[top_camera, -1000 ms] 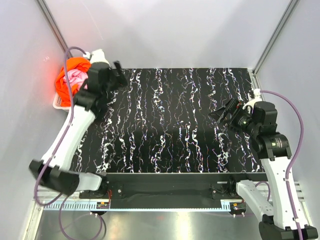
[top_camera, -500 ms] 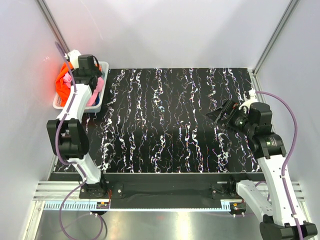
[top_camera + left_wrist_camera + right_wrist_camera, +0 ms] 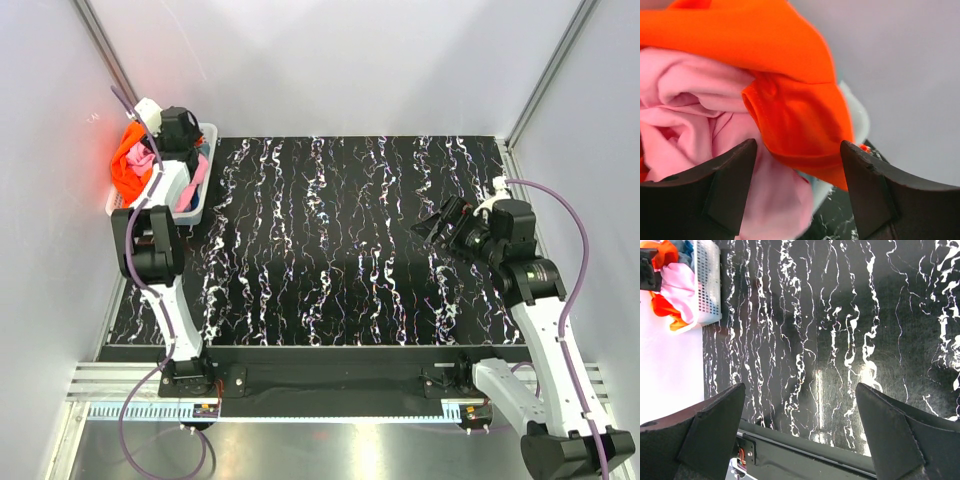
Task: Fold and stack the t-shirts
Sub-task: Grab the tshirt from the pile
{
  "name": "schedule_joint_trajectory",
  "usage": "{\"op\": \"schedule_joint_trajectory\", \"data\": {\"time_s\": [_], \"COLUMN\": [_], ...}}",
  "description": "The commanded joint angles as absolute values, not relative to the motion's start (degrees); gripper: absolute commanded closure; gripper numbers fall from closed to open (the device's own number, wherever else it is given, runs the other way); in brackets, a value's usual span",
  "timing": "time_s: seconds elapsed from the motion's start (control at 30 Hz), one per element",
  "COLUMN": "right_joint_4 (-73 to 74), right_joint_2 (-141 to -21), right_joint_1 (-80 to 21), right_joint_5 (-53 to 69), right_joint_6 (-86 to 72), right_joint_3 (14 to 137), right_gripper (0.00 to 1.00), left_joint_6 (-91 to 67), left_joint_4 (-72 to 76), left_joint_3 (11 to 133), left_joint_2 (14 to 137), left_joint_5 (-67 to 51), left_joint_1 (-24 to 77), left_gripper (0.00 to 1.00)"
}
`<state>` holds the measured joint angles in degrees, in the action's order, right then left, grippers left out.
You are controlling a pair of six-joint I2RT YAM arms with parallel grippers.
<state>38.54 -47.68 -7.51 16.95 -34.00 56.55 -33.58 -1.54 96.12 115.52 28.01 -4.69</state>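
The orange t-shirt (image 3: pixel 124 166) and the pink t-shirt (image 3: pixel 197 176) lie crumpled together in the white basket (image 3: pixel 193 211) at the table's far left. In the left wrist view the orange shirt (image 3: pixel 790 75) lies over the pink one (image 3: pixel 690 100). My left gripper (image 3: pixel 797 190) hangs open just above them, and nothing is between its fingers. From above it (image 3: pixel 178 133) sits over the basket. A bit of the blue-grey shirt (image 3: pixel 687 248) shows in the basket's far corner. My right gripper (image 3: pixel 440 224) is open and empty above the table's right half.
The black, white-veined table mat (image 3: pixel 340 240) is bare. The basket (image 3: pixel 707 282) stands off the mat's far left corner against the grey wall. The table's front rail (image 3: pixel 805 447) shows under the right gripper (image 3: pixel 800 432).
My left arm has swung from over the mat's left edge back to the basket, and its gripper now hangs over the shirts. My right gripper has shifted slightly left.
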Motion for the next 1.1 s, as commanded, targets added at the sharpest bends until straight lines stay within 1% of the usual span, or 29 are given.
{"op": "schedule_joint_trajectory", "data": {"time_s": [0.0,0.03,0.1,0.13,0.17,0.23,0.3,0.33,0.43,0.47,0.6,0.77,0.83,0.9,0.97,1.07], "right_joint_4": [35.78,35.60,35.60,35.68,35.77,36.03,36.30,36.91,38.32,38.41,38.41,38.50,38.23,39.02,41.65,44.20], "right_joint_2": [-48.78,-48.95,-49.13,-49.13,-49.22,-49.66,-50.10,-50.18,-50.10,-49.66,-48.25,-47.46,-47.20,-47.28,-47.55,-46.41], "right_joint_1": [-8.09,-8.09,-8.09,-8.09,-8.00,-8.09,-8.09,-8.09,-8.09,-8.09,-8.09,-8.09,-8.09,-8.09,-8.09,-8.09], "right_joint_5": [15.47,15.29,14.42,14.33,14.24,14.41,14.77,14.94,15.03,14.86,15.03,15.90,16.26,16.08,15.73,15.73], "right_joint_6": [-35.59,-35.60,-35.68,-35.60,-35.68,-35.60,-35.68,-35.68,-35.51,-35.42,-35.77,-35.86,-36.03,-35.95,-35.60,-35.07], "right_joint_3": [57.04,56.95,56.78,56.69,56.69,56.78,57.04,57.30,57.92,57.83,57.39,57.48,57.57,58.97,61.59,63.28], "right_gripper": [0.00,0.00,0.00,0.00,0.00,0.00,0.00,0.00,0.00,0.00,0.00,0.00,0.00,0.00,0.00,0.00], "left_joint_6": [-36.30,-36.56,-36.74,-36.65,-37.00,-37.35,-36.04,-35.34,-32.35,-31.73,-31.55,-31.46,-32.69,-32.61,-29.55,-26.63], "left_joint_4": [3.96,3.78,4.91,5.88,8.41,11.15,12.92,13.01,13.71,13.36,13.97,15.21,14.24,14.24,15.03,12.93], "left_joint_3": [102.64,104.48,105.12,104.25,103.63,101.79,101.78,101.95,101.60,101.51,99.67,102.21,105.01,106.08,106.43,108.01], "left_joint_2": [119.17,120.05,120.94,120.50,119.02,117.34,115.14,114.53,112.94,112.33,109.52,104.25,101.18,98.10,93.01,87.55], "left_joint_5": [26.46,24.19,21.98,20.15,18.82,14.97,14.41,14.76,14.07,14.06,12.31,4.85,-0.75,-3.50,-3.69,-2.90], "left_joint_1": [-6.50,-6.76,-7.12,-7.12,-6.95,-6.51,-5.37,-5.01,-4.04,-3.96,-3.08,0.95,4.12,8.49,13.59,18.18], "left_gripper": [0.31,0.39,0.60,0.74,0.77,0.76,0.64,0.62,0.92,1.00,1.00,1.00,1.00,1.00,1.00,1.00]}}
